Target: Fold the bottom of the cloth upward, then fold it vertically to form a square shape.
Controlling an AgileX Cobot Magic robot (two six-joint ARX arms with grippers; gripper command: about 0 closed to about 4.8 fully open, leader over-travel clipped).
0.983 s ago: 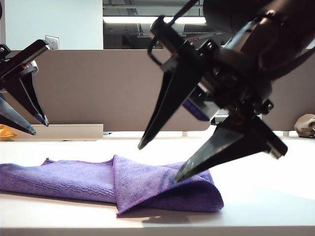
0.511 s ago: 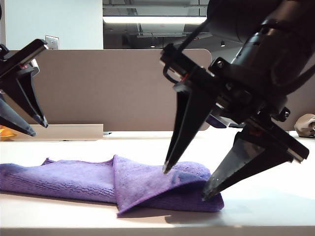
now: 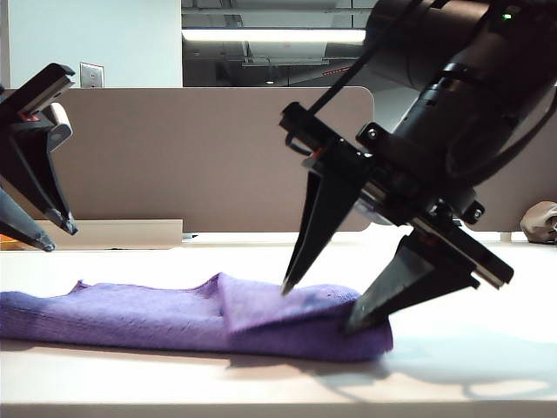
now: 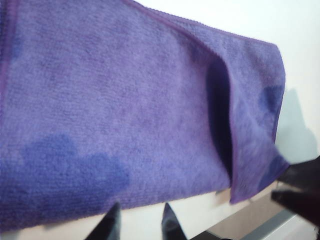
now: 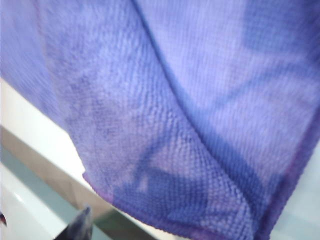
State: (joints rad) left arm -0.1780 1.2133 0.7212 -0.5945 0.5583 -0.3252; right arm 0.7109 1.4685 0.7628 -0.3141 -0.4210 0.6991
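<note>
- The counter point(image 3: 470, 374) is white and wide; it carries the cloth point(image 3: 174, 318) across its left and middle, with bare surface to the right and along the near edge.
- The right hand point(image 3: 318, 306) is the biggest thing in the exterior view; it hangs steeply down over the cloth's right end with its jaws spread apart, one tip at the top of the folded flap, the other at the rounded right edge; nothing is pinched between them, so I judge it released.
- The left hand point(image 3: 48, 237) hovers at the far left, raised well clear of the cloth; its two fingers stand a little apart with nothing between them, so it too reads as released and empty.
- The cloth is lavender, fuzzy and ribbed, with a darker stitched border; it lies low and long, its right part doubled over so a flap edge runs slantwise across the top layer; in the left wrist view that flap point(image 4: 250, 150) stands slightly lifted with a dark gap under it.
- Risks, as I judge them: the flap lies askew, so a further fold could give a lopsided shape instead of a square; if the right hand closes on the rounded edge it may catch only one layer and pull the fold open; a tip dragging sideways could bunch the soft pile.
</note>
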